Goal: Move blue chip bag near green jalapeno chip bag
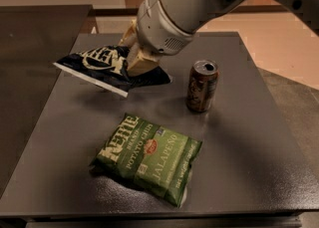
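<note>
Slippage looks the main risk, since the gripper, over the far-left table with jaws pinching the blue chip bag near its middle, holds it above the table top, while open room lies between the green jalapeno chip bag and the can.

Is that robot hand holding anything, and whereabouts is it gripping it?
Yes: the gripper holds the blue chip bag, pinched near its middle, above the table's far left part.

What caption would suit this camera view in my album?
Gripper holds the blue chip bag over the table, far left; the green jalapeno chip bag lies in front.
</note>
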Available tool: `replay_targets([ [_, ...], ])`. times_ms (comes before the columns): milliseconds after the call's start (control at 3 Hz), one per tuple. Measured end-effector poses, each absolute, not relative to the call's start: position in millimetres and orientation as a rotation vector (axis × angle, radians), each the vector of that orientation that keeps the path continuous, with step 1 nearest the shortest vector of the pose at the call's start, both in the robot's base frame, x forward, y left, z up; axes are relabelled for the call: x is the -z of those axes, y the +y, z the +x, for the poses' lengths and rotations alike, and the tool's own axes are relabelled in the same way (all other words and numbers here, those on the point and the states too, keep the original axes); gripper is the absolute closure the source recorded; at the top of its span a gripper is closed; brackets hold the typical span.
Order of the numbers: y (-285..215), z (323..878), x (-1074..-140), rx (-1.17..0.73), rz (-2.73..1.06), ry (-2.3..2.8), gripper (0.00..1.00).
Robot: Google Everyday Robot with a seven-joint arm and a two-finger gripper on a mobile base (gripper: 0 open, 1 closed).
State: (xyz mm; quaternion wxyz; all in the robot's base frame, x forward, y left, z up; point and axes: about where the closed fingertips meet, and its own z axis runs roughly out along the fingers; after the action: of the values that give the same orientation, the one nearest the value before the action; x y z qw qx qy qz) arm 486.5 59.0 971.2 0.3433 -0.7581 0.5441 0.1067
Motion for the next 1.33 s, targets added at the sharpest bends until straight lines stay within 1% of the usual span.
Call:
replay_targets([
  [333,78.5,470.6,-951.5,-0.296,-2.035,1.400,0.59],
  [1000,79.8,467.5,-955.5,-0.286,-2.038,1.392,0.13],
  [1333,80.8,465.8,-957.5,-0.281,-2.039,1.388,0.00],
])
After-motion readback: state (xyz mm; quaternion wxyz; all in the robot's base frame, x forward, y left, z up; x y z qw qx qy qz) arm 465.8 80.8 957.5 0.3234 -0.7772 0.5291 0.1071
